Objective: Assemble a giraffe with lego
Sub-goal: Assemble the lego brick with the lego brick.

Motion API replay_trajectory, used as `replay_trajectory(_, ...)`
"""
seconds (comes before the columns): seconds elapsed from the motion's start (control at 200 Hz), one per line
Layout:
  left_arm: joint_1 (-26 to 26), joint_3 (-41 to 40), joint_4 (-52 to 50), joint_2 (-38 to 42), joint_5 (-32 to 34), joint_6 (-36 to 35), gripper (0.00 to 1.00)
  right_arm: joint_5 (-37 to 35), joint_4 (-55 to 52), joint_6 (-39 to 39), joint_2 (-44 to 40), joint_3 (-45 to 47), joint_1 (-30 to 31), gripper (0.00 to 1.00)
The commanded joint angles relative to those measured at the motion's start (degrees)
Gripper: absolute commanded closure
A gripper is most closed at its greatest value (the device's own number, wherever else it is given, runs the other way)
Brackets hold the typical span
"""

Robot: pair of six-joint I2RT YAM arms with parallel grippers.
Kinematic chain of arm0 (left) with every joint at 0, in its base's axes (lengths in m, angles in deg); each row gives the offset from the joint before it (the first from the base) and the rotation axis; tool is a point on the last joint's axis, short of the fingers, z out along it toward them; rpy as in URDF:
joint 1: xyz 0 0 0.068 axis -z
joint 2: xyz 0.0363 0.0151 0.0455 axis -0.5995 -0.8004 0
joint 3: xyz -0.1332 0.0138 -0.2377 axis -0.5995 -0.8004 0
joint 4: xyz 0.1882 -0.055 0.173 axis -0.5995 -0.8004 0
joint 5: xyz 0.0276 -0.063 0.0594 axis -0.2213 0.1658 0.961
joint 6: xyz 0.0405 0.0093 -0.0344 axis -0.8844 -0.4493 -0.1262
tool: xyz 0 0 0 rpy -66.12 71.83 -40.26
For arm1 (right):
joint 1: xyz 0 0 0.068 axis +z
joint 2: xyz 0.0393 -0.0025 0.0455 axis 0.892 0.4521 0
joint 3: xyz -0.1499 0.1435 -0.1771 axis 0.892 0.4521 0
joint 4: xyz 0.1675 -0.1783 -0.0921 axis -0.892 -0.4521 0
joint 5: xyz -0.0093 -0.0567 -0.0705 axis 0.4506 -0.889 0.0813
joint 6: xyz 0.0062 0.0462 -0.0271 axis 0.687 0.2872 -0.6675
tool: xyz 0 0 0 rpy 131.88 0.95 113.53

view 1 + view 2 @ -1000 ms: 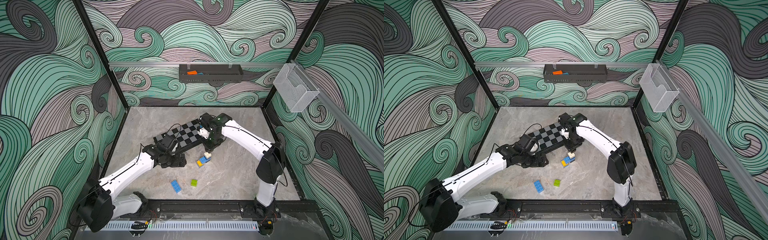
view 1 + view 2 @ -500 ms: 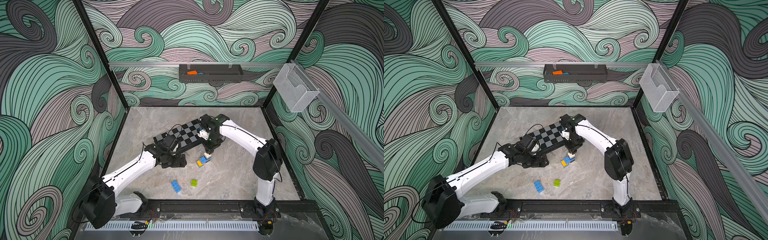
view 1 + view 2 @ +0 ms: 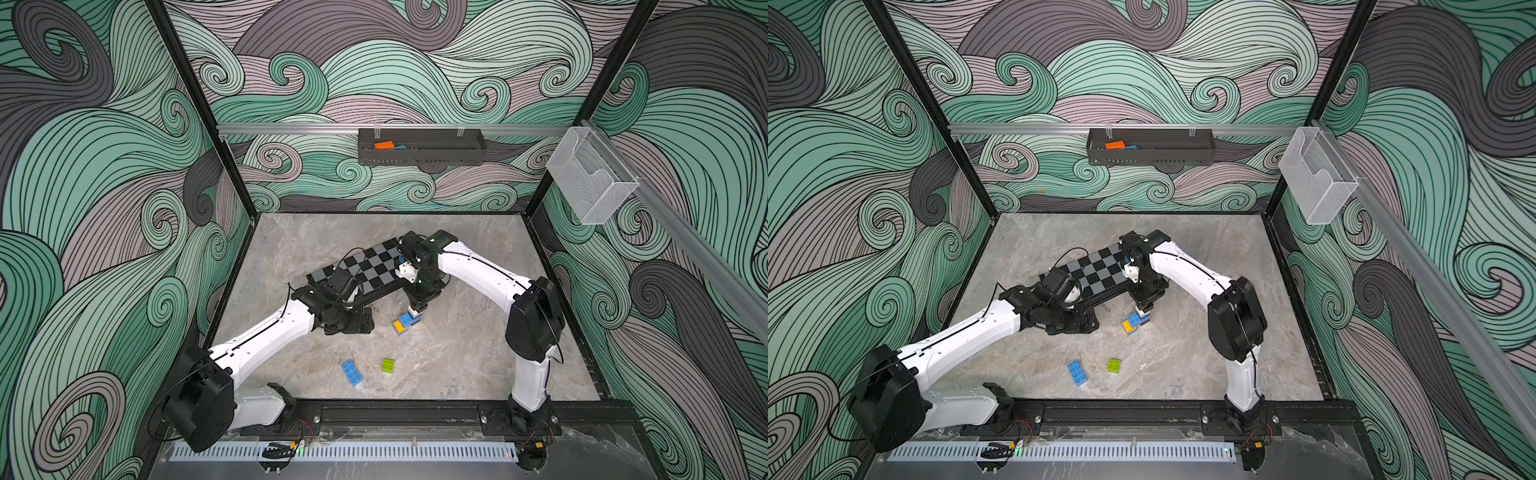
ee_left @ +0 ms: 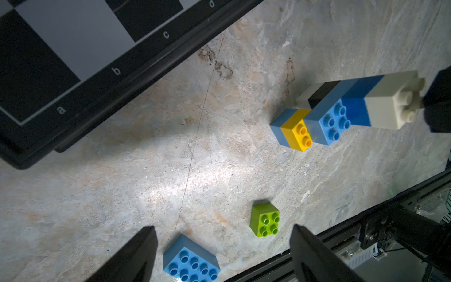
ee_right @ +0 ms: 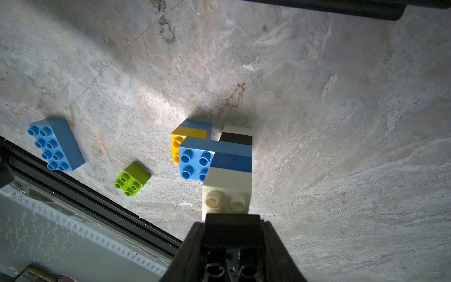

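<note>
The giraffe (image 3: 407,322) (image 3: 1133,322) stands on the table in front of the chequered board: joined blue, yellow, black and white lego, with a white brick (image 5: 227,185) on top. My right gripper (image 5: 231,223) (image 3: 417,301) is directly over that white brick, shut on a black brick (image 5: 231,232) that sits against its studs. My left gripper (image 4: 222,228) (image 3: 353,326) hangs open to the left of the giraffe, holding nothing. A loose blue oblong brick (image 4: 191,262) (image 3: 352,372) and a lime-green square brick (image 4: 266,219) (image 3: 388,365) lie nearer the front.
The black-and-grey chequered board (image 3: 365,266) (image 4: 73,48) lies behind both grippers. A black tray (image 3: 419,145) hangs on the back wall and a clear holder (image 3: 590,183) on the right wall. The black front rail (image 3: 395,409) runs close to the loose bricks.
The right arm's elbow has shifted slightly while its gripper stays over the giraffe's top. The left arm has hardly moved.
</note>
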Motion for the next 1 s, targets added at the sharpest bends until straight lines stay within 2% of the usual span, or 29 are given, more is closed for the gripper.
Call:
replay_trajectory(0.0, 0.5, 1.6, 0.0, -0.1, 0.3, -1.3, 0.11, 0.0, -0.1, 1.2, 0.3, 0.4, 0.7, 0.88)
replay_trajectory(0.996, 0.4, 1.0, -0.8, 0.7, 1.1, -2.7, 0.11, -1.6, -1.0, 3.1, 3.5, -3.3, 1.6, 0.87)
